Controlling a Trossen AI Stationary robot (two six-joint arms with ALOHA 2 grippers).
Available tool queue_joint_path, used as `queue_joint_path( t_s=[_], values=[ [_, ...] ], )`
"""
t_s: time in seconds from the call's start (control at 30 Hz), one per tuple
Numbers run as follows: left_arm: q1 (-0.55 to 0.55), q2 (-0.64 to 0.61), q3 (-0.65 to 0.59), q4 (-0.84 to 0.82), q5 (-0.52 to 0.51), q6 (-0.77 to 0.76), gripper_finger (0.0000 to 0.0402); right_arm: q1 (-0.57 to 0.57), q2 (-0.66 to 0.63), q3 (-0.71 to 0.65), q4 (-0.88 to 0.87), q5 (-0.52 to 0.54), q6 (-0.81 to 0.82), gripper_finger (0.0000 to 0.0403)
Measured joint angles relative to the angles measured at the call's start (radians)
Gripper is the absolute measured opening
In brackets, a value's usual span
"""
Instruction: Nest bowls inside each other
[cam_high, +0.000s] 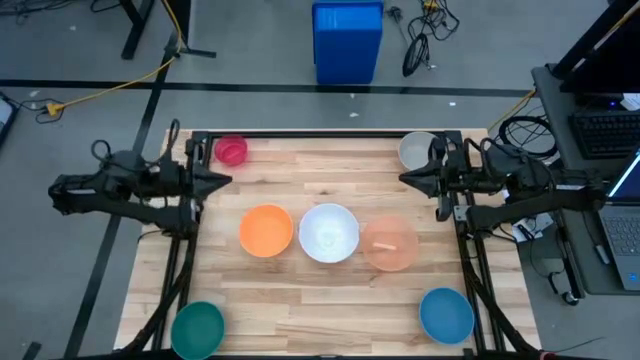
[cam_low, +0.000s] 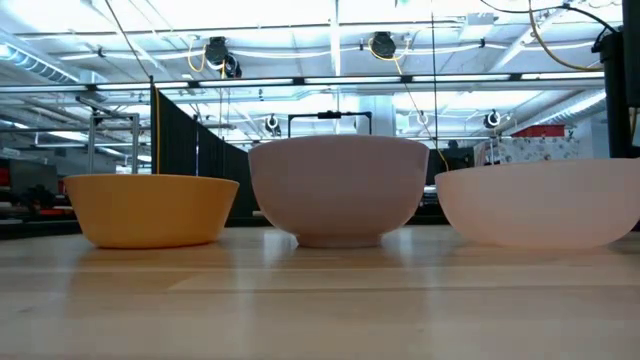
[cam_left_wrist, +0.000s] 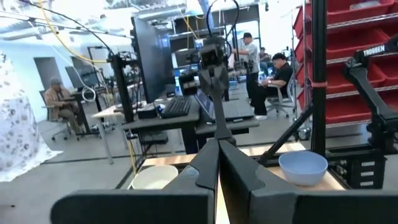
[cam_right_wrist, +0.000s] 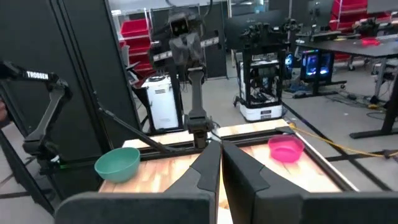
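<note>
We see bowls upright: orange (cam_high: 266, 230), white (cam_high: 329, 232), peach (cam_high: 390, 244) in a row | blue bin (cam_high: 347, 41) beyond table | left gripper (cam_high: 225, 181), right gripper (cam_high: 405, 179) fingers together.

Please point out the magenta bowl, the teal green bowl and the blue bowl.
magenta bowl (cam_high: 231, 151): high view, on its inside.
teal green bowl (cam_high: 198, 327): high view, on its inside.
blue bowl (cam_high: 445, 314): high view, on its inside.

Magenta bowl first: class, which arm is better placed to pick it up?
Probably the left. The left gripper, shut, hangs high up on the magenta bowl's side, while the right gripper, also shut, waits across the table high up on the grey bowl's side.
</note>
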Motion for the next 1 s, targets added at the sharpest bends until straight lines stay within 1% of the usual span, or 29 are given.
queue_joint_path(
  t_s=[0.07,0.2,0.33,0.4,0.5,0.63,0.7,0.77,0.9,1.0],
  values=[
    [0.0,0.042,0.055,-0.022,0.0,0.0,0.0,0.008,0.006,0.0,0.009,-0.001,-0.024,0.0],
    [0.0,0.093,0.131,-0.004,-0.015,0.023,0.0,0.03,0.023,0.0,0.048,-0.003,-0.068,0.0],
    [0.0,0.108,0.159,0.007,-0.019,0.045,0.0,0.086,0.035,0.0,0.033,-0.008,-0.072,0.0],
    [0.0,0.106,0.16,-0.029,-0.019,-0.004,0.0,0.122,0.048,0.0,0.016,-0.008,-0.073,0.0],
    [0.0,0.109,0.16,-0.135,-0.007,-0.117,0.0,0.181,0.078,0.0,-0.023,-0.009,-0.073,0.0008],
    [0.0,0.146,0.142,-0.214,0.0,-0.186,0.0,0.239,0.133,0.0,-0.062,-0.016,-0.03,0.0036],
    [0.0,0.165,0.123,-0.218,0.0,-0.192,0.0,0.259,0.161,0.0,-0.104,-0.053,-0.01,0.0054],
    [0.0,0.181,0.1,-0.221,0.001,-0.193,0.0,0.27,0.182,0.0,-0.161,-0.067,0.056,0.0072],
    [0.0,0.213,0.072,-0.213,-0.005,-0.213,0.0,0.271,0.204,-0.001,-0.326,-0.051,0.326,0.0102],
    [0.0,0.245,0.065,-0.2,-0.016,-0.229,0.0,0.268,0.224,-0.001,-0.452,-0.048,0.486,0.0123]
  ],
)
